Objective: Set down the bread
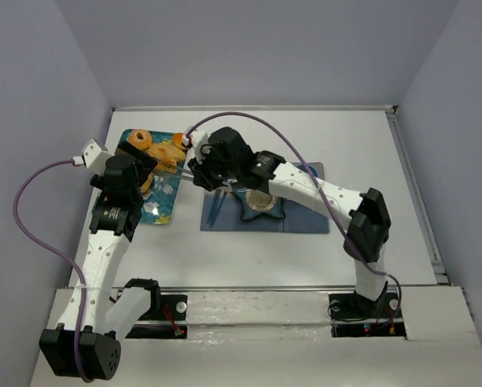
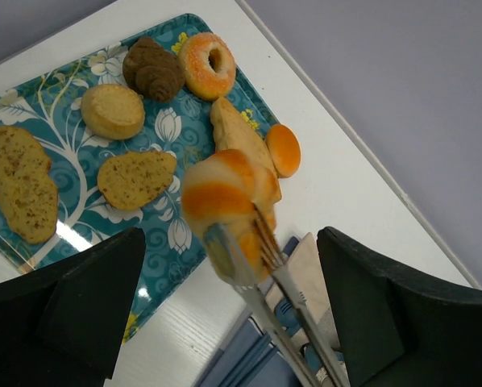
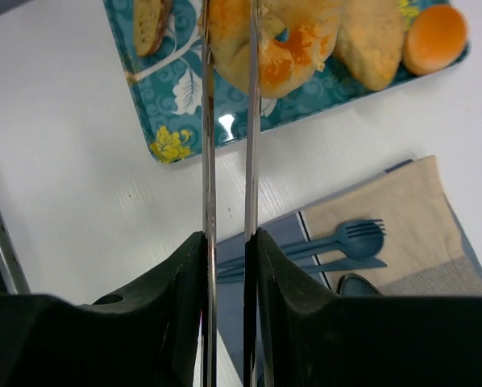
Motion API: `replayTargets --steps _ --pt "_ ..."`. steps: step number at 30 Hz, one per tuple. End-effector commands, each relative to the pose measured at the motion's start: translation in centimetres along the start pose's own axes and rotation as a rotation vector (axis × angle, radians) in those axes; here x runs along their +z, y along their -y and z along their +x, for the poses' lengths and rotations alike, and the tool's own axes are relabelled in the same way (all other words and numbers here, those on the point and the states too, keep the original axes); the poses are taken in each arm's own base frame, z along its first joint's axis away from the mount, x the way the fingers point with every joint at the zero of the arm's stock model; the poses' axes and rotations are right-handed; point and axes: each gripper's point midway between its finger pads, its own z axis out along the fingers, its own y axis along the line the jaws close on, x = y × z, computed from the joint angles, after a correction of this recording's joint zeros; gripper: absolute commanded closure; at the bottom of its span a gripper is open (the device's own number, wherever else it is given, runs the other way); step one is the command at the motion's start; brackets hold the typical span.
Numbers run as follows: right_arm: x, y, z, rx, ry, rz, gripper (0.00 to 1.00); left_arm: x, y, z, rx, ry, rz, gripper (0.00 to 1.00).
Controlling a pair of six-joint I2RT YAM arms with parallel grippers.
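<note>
1. My right gripper (image 3: 227, 242) is clenched on the handles of a pair of tongs (image 3: 209, 161). I squeeze the two thin metal blades so that their tips pinch the bread (image 3: 273, 44). The tongs give me reach and keep my wide black fingers away from the food.
2. The bread hangs in the tong tips, clear of the tray (image 3: 168, 121) and over its side nearest the mat (image 1: 305, 222). I judge that it is mid-carry and not yet set down.
3. My left gripper (image 1: 151, 169) is released, with its fingers spread wide and nothing in them. It hovers over the tray, and its camera looks straight at the pinched bun.
4. The bread is small and roundish. Its sides are pale gold, and its crust is lumpy and orange-brown. It probably dents easily, so a light squeeze suits it.
5. The tray is glossy teal with white leaf and flower patterns, and it reflects the light.
6. On the tray lie:
   - a sugared doughnut (image 2: 208, 64);
   - a dark ridged croissant (image 2: 153, 68);
   - a longer golden pastry (image 2: 239, 137);
   - a smooth orange bun (image 2: 284, 150);
   - flat speckled toast slices (image 2: 136, 177).
7. The mat is blue cloth with a beige napkin on it. It carries a blue plastic fork (image 3: 350, 236) and a dark scalloped dish (image 1: 273, 211). The dish looks like the likely landing spot.
</note>
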Motion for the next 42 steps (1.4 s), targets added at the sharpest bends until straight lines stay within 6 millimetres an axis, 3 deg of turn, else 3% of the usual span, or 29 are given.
replayTargets --steps 1,2,4,7,8,10,11,12,13,16,20,22,27,30,32,38,42 --pt "-7.0 0.4 -7.3 0.050 0.259 0.108 0.85 -0.6 1.1 -1.2 -0.037 0.039 0.061 0.01" --pt "-7.3 1.3 -5.7 0.069 0.236 0.164 0.85 -0.6 1.1 -1.0 -0.035 0.036 0.064 0.01" --pt "-8.9 2.0 -4.5 0.126 0.236 0.232 0.85 -0.6 1.3 -0.7 -0.035 0.026 0.083 0.01" --pt "-12.2 3.1 -0.9 0.209 0.216 0.348 0.84 -0.5 1.5 -0.1 -0.033 0.004 0.102 0.01" --pt "-13.8 3.4 1.3 0.224 0.191 0.390 0.82 -0.4 1.6 0.4 -0.028 -0.010 0.109 0.01" --pt "-15.3 3.4 4.3 0.278 0.137 0.432 0.82 -0.2 1.6 0.8 -0.024 -0.024 0.111 0.01" --pt "-17.1 3.3 4.7 0.297 0.147 0.447 0.82 -0.1 1.4 1.2 -0.021 -0.034 0.110 0.01" --pt "-17.4 3.4 7.2 0.334 0.104 0.478 0.82 0.0 1.5 1.5 -0.018 -0.045 0.116 0.01" --pt "-18.8 3.3 8.3 0.355 0.088 0.495 0.82 0.2 1.4 1.9 -0.015 -0.054 0.116 0.01" --pt "-19.4 2.4 12.6 0.432 0.011 0.499 0.81 0.3 1.6 2.4 -0.012 -0.072 0.128 0.01" --pt "-19.7 1.2 15.2 0.485 -0.022 0.463 0.77 0.5 1.6 2.8 -0.010 -0.085 0.129 0.01" --pt "-19.9 1.2 15.9 0.480 -0.045 0.472 0.69 0.6 1.6 2.9 -0.009 -0.088 0.128 0.01" --pt "-19.4 1.5 15.8 0.440 -0.082 0.478 0.40 0.6 1.6 2.8 -0.009 -0.086 0.124 0.01" --pt "-18.9 1.9 15.1 0.422 -0.088 0.489 0.34 0.6 1.5 2.6 -0.007 -0.078 0.116 0.01" --pt "-18.9 2.2 14.5 0.401 -0.083 0.493 0.33 0.6 1.5 2.5 -0.008 -0.072 0.114 0.01" --pt "-19.7 2.8 9.9 0.348 0.004 0.492 0.33 0.7 1.4 1.9 -0.008 -0.050 0.100 0.01" --pt "-21.0 4.3 6.7 0.321 0.080 0.564 0.33 0.8 1.6 1.6 -0.012 -0.042 0.098 0.01"
